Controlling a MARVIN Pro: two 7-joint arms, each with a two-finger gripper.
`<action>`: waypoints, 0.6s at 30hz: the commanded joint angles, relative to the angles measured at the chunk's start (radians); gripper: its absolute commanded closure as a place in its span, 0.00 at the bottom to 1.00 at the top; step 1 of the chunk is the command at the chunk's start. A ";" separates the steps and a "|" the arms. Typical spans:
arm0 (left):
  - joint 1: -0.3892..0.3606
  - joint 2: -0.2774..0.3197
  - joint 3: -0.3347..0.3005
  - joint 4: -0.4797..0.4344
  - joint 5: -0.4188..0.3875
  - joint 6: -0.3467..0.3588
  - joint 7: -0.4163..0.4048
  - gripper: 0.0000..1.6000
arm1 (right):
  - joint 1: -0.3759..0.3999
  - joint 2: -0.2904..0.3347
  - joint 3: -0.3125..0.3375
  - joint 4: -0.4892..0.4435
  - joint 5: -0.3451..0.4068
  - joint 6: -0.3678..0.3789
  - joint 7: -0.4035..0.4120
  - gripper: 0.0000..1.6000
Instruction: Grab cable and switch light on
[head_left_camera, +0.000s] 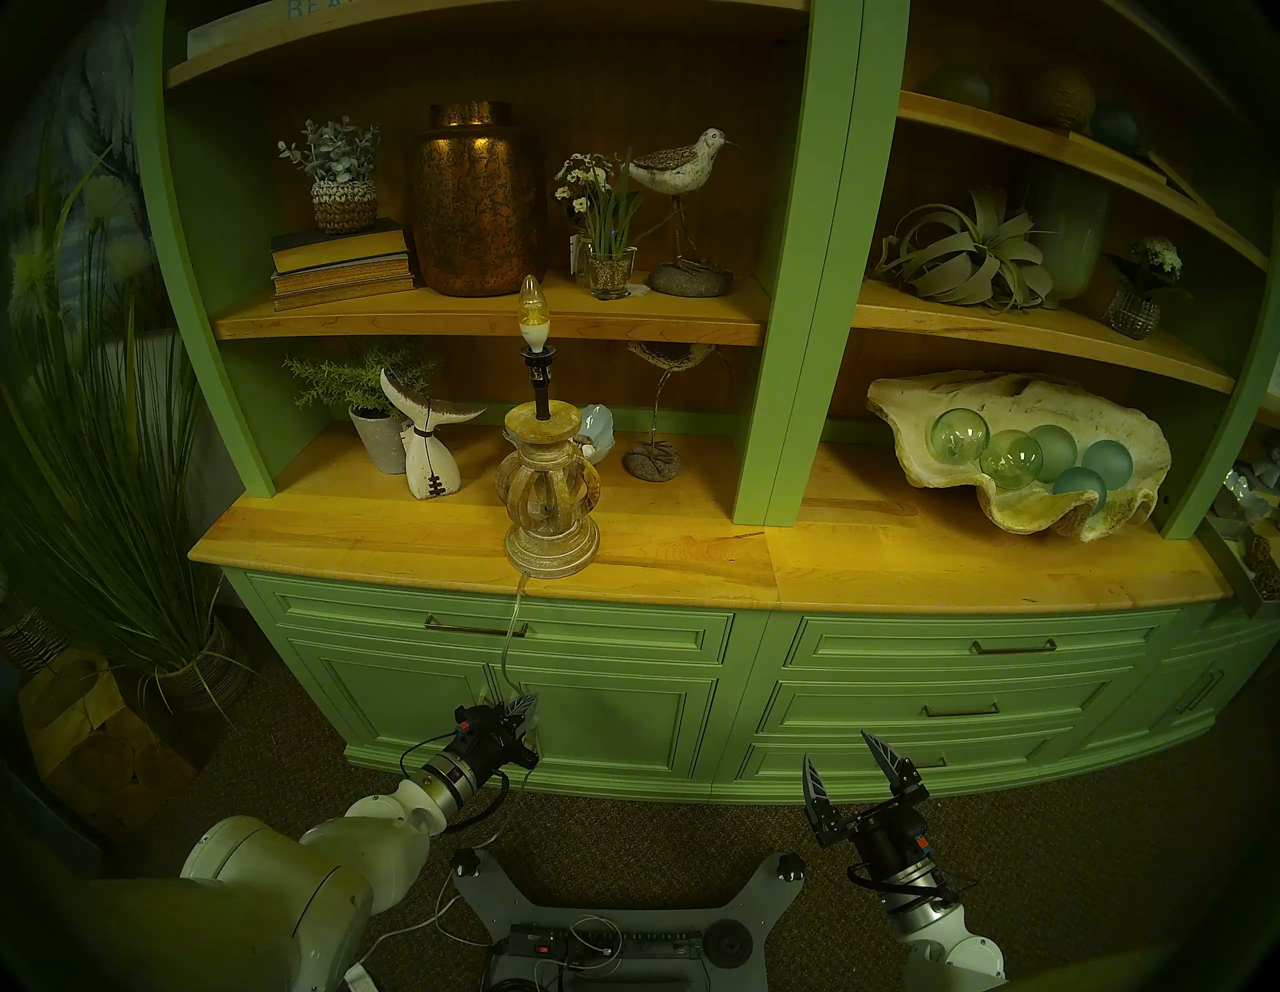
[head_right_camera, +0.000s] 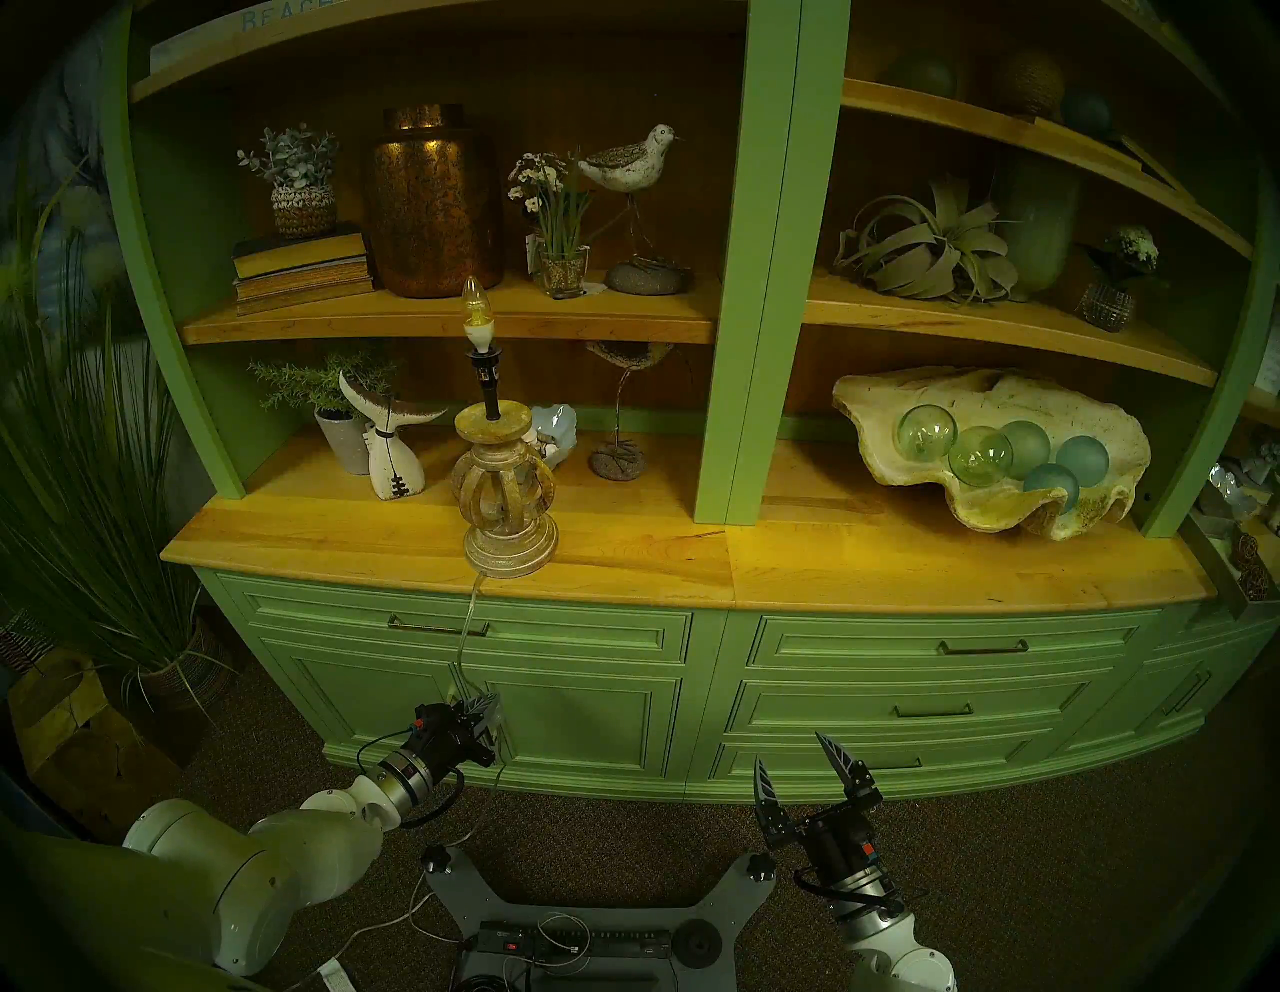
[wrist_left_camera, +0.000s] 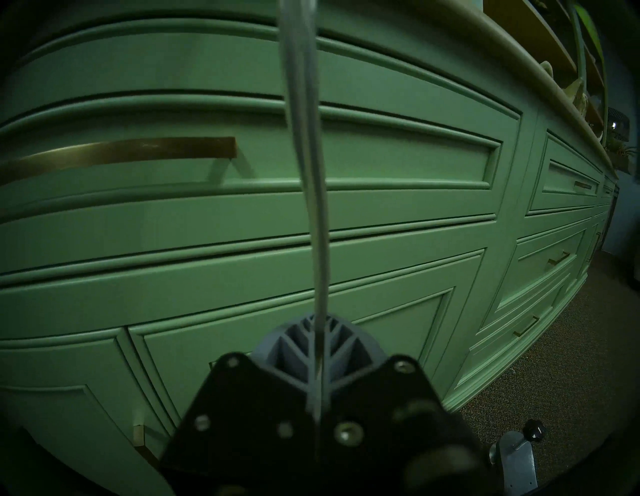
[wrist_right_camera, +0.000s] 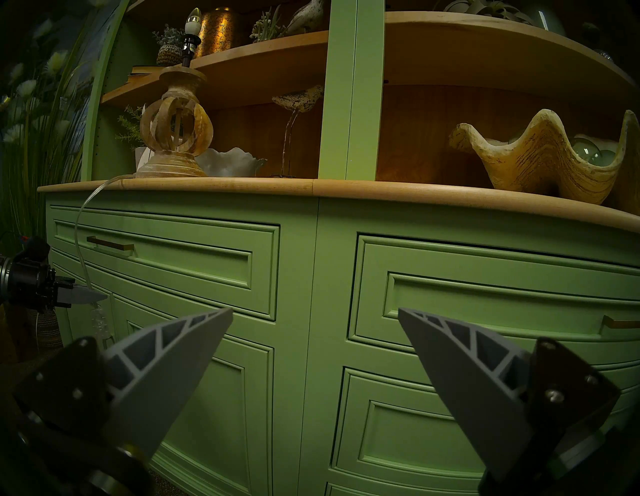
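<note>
The lamp with a carved beige wooden base, a black stem and a bare candle bulb stands at the counter's front edge; the bulb looks unlit. Its clear cable hangs from the base down the green cabinet front. My left gripper is shut on the cable low in front of the cabinet door; in the left wrist view the cable runs up from between the closed fingers. In the right wrist view a clear switch piece hangs just below the left gripper. My right gripper is open and empty, well to the right.
The green cabinet has drawers with brass handles and a wooden counter. A copper jar sits on a shelf and a clam shell with glass balls on the counter. A potted grass stands at the left. A black power strip lies on my base.
</note>
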 joint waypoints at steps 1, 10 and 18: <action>0.011 0.014 -0.036 -0.016 -0.042 -0.052 -0.058 1.00 | 0.004 0.002 -0.003 -0.024 0.001 -0.005 0.004 0.00; -0.001 0.051 -0.092 -0.036 -0.089 -0.064 -0.097 1.00 | 0.005 0.002 -0.003 -0.022 0.001 -0.006 0.004 0.00; 0.015 0.036 -0.157 -0.081 -0.167 -0.045 -0.229 1.00 | 0.005 0.002 -0.003 -0.023 0.001 -0.006 0.004 0.00</action>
